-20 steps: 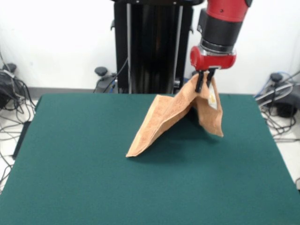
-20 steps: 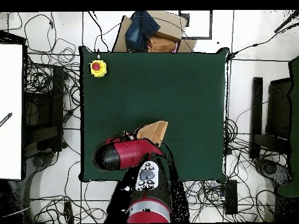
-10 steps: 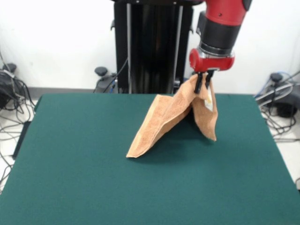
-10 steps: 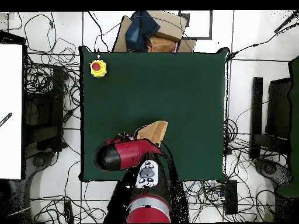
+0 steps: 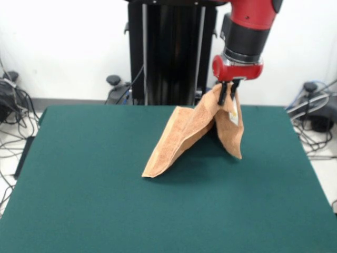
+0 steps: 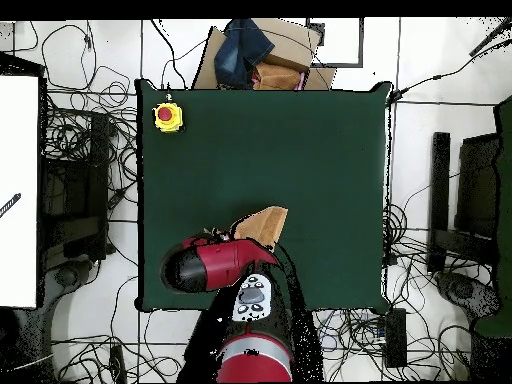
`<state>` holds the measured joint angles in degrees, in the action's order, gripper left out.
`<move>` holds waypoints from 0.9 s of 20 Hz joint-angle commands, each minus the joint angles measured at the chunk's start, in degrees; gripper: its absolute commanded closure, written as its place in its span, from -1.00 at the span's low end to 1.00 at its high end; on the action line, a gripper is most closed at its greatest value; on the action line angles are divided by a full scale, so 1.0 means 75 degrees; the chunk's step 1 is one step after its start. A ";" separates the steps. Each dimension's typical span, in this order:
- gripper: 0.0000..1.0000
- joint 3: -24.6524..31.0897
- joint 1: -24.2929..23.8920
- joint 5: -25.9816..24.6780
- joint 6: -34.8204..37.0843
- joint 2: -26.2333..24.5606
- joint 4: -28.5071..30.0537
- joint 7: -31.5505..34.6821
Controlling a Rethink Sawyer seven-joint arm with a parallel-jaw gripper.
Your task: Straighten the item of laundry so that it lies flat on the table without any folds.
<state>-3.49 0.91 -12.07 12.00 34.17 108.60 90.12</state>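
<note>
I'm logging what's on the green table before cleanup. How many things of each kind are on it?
Towels: 1, the orange-tan towel, held up by the gripper.
Yellow boxes with a red button: 1, the box at a corner.
Total: 2 on the table.

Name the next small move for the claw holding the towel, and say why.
Probably draw the claw away from the corner resting on the table, then lower. It is shut on the towel's top, one flap hangs loose, and the cloth slopes down folded, so pulling should spread it.
</note>
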 commanded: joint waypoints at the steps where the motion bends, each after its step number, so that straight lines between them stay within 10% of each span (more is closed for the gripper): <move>1: 1.00 0.0029 0.0091 0.0302 0.0128 -0.0129 -0.0165 0.1444; 18: 1.00 0.0038 0.0048 0.0313 0.0242 -0.0164 -0.0209 0.1398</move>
<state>-3.56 0.91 -12.06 12.00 34.10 108.60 90.12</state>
